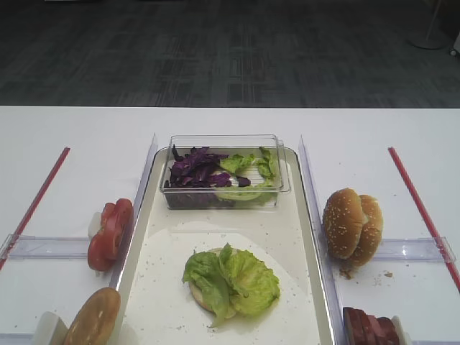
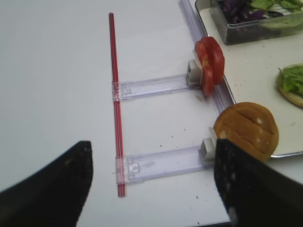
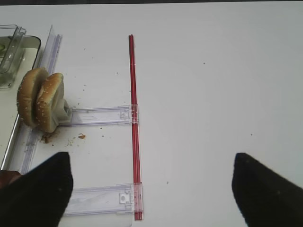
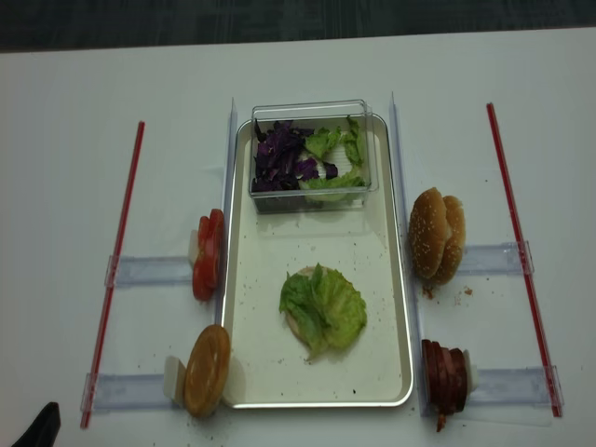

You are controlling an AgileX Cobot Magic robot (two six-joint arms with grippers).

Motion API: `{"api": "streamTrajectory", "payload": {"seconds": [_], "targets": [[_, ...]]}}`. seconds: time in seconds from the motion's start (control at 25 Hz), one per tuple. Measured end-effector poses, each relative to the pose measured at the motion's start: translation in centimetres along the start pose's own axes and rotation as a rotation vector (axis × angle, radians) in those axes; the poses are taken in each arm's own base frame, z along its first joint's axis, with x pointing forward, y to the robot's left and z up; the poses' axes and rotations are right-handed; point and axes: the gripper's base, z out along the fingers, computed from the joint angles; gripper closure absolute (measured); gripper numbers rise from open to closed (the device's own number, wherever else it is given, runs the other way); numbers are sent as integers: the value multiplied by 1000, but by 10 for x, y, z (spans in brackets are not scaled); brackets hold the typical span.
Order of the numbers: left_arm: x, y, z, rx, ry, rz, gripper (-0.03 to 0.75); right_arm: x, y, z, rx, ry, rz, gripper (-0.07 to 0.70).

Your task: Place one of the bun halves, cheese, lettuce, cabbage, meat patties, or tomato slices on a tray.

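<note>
The right pincer [image 3: 151,189] stood spread wide over bare white surface [image 3: 213,85], only its two dark fingertips showing, both cut off by the lower edge of its wrist view. The left pincer [image 2: 154,184] was likewise spread, its blurred fingertips cropped at the bottom of the left wrist view; neither held anything. In the overhead views both arms were almost wholly out of frame, though a dark sliver at the near left corner was possibly part of the left one.

Just left of the right pincer ran a red strip [image 3: 133,123] with clear plastic rails, and beyond it the sesame bun halves [image 3: 39,99] stood on edge against a stop. Near the left pincer a flatter golden bun half [image 2: 246,130] leaned at the tray's left rim, with the tomato slices [image 2: 209,64] farther along.

On the tray [image 4: 377,307], mid-way, the lettuce [image 4: 323,305] lay over a pale bun half, which it mostly hid. At the far end a clear plastic box [image 4: 312,114] held the cabbage [image 4: 279,158] on the left and more green leaves on the right. The meat patties [image 4: 445,375] stood at the near right, cut off in the other overhead view.
</note>
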Motion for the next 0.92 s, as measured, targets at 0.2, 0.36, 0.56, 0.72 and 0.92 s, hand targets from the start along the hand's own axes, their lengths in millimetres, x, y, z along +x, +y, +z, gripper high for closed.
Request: {"api": "streamTrajectory", "payload": {"seconds": [0.2, 0.36, 0.56, 0.72, 0.92], "targets": [[0, 0, 0, 0, 0, 0, 223, 0, 0, 0, 0, 0, 0, -60], [0, 0, 0, 0, 0, 0, 223, 0, 0, 0, 0, 0, 0, -60], [0, 0, 0, 0, 0, 0, 223, 0, 0, 0, 0, 0, 0, -60], [0, 0, 0, 0, 0, 0, 223, 0, 0, 0, 0, 0, 0, -60], [0, 0, 0, 0, 0, 0, 223, 0, 0, 0, 0, 0, 0, -60]]}}
